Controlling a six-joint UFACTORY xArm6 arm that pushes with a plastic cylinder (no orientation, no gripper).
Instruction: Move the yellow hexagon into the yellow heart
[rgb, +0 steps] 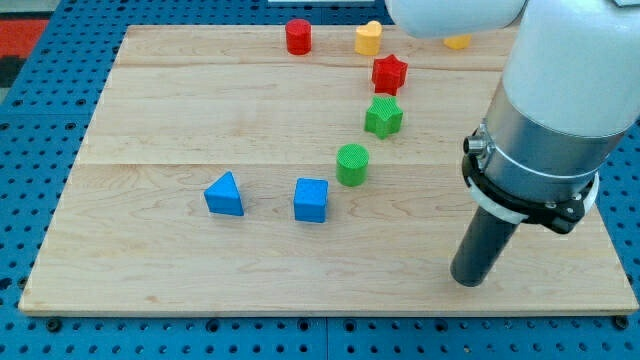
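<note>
The yellow heart (368, 38) sits near the view's top, right of centre. A yellow block (458, 42), mostly hidden behind the arm, shows to its right at the top edge; its shape cannot be made out. My tip (469, 282) rests on the board at the lower right, far below both yellow blocks and right of the blue cube.
A red cylinder (298, 36) is left of the heart. A red star (389, 72), a green star and a green cylinder (352, 164) run down the middle. A blue cube (311, 200) and a blue triangle (224, 194) lie at centre-left. The arm's body covers the upper right.
</note>
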